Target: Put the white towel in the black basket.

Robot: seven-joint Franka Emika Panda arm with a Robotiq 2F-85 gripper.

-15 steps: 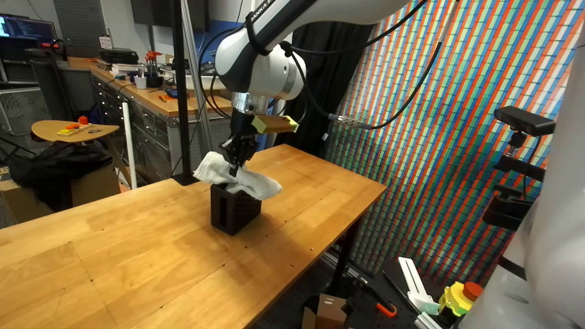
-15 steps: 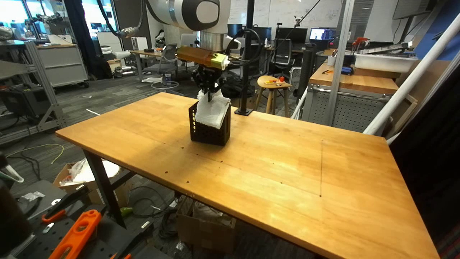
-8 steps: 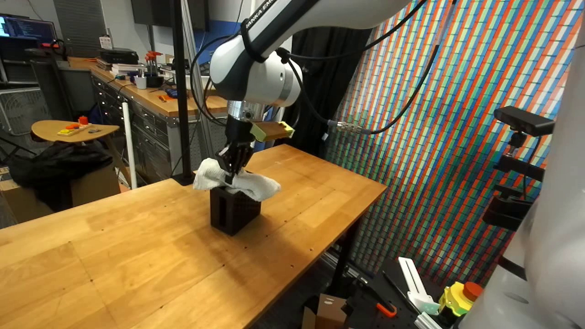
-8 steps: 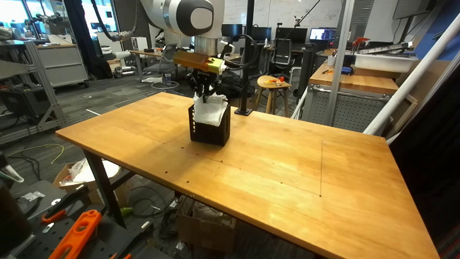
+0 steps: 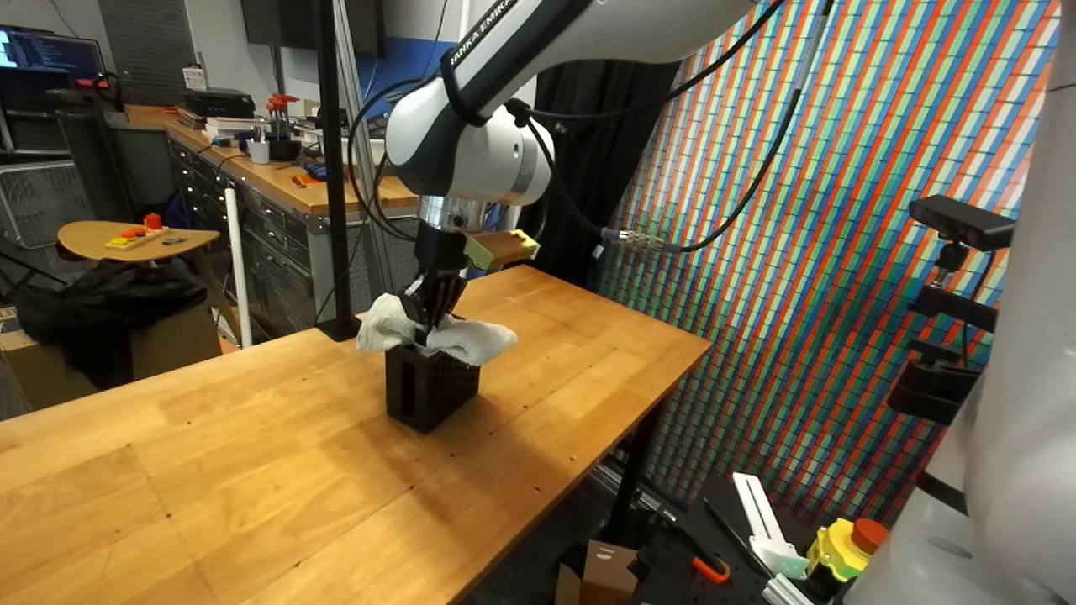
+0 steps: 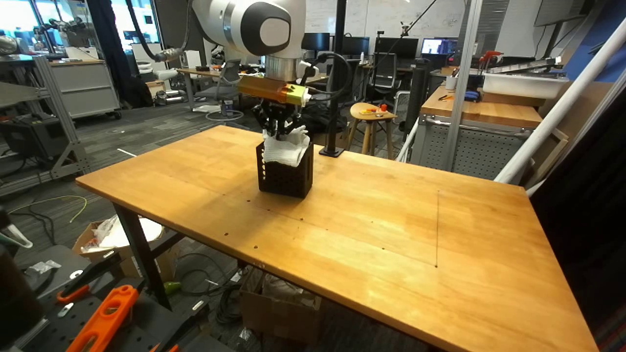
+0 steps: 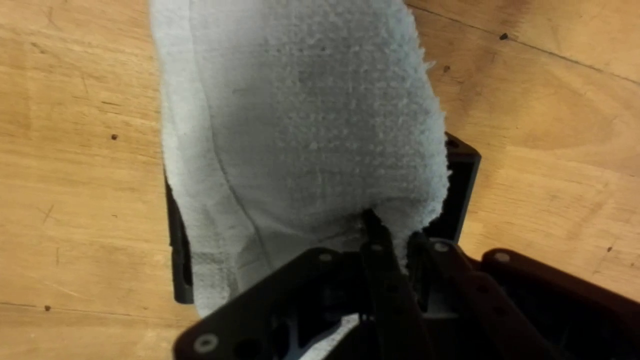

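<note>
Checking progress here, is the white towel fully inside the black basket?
No, in an exterior view the white towel hangs partly outside the black basket.

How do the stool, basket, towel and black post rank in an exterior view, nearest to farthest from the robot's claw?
1. Towel: pinched in the claw.
2. Basket: under the towel.
3. Black post: at the table's far edge.
4. Stool: beyond the table.

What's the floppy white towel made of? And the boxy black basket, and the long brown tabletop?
The floppy white towel: matte cloth, maybe cotton; its surface looks fuzzy.
The boxy black basket: dull, probably plastic; neat holes pierce its straight sides.
The long brown tabletop: probably varnished wood; grain lines and shine show.
</note>
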